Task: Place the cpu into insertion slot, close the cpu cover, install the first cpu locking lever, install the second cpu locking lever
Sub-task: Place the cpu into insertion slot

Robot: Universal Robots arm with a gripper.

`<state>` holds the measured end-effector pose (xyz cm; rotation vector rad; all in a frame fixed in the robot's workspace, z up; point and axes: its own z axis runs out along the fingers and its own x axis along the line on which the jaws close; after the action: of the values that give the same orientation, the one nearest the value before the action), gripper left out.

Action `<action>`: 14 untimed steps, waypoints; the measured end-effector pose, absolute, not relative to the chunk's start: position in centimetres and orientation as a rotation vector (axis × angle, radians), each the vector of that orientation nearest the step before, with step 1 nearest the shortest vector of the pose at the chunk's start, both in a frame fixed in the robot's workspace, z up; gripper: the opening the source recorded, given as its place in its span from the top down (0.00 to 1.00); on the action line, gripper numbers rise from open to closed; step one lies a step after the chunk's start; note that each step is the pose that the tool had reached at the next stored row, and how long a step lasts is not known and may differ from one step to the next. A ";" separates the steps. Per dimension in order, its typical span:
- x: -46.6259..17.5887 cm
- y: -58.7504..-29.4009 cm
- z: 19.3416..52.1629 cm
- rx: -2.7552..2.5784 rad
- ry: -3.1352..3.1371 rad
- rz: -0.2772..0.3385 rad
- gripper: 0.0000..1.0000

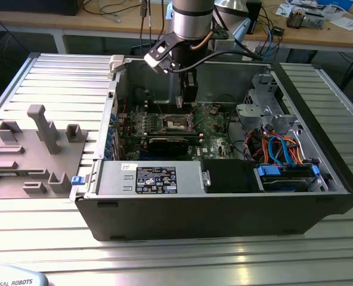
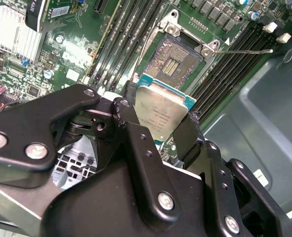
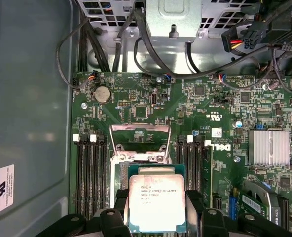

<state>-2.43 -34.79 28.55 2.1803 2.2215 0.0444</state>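
My gripper (image 1: 188, 98) hangs inside the open computer case, just above the insertion slot (image 1: 176, 123) on the green motherboard (image 1: 215, 128). In both wrist views it is shut on the cpu (image 2: 163, 111), a silver-topped square chip with a green edge, clamped by black fingers (image 2: 131, 111) on two opposite sides. The cpu (image 3: 157, 202) hovers over the near part of the slot and hides only part of it. The slot's dark contact field (image 2: 178, 59) lies bare. The cpu cover (image 3: 140, 136) stands swung open at the slot's far side. A thin locking lever (image 2: 244, 51) sticks out sideways.
Black memory slots (image 3: 89, 173) flank the socket on both sides. A finned heatsink (image 3: 269, 148) and cable bundles (image 3: 136, 44) sit nearby. At the exterior view's right is a drive cage with blue and orange cables (image 1: 281, 149); at its left, a grey fixture tray (image 1: 33, 149).
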 end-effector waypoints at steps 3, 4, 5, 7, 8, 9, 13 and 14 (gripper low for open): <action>-2.5 -34.8 28.5 2.180 2.221 0.045 0.46; -2.6 -34.8 28.4 2.180 2.222 0.045 0.46; -2.6 -34.8 28.4 2.180 2.221 0.045 0.46; -2.6 -34.8 28.3 2.180 2.222 0.045 0.46; -2.6 -34.8 28.3 2.180 2.222 0.045 0.46; -2.7 -34.8 28.1 2.180 2.222 0.045 0.46; -2.8 -34.8 27.9 2.180 2.222 0.045 0.46; -2.8 -34.8 27.8 2.180 2.222 0.045 0.46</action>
<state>-2.76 -34.76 27.85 2.1804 2.2215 0.0446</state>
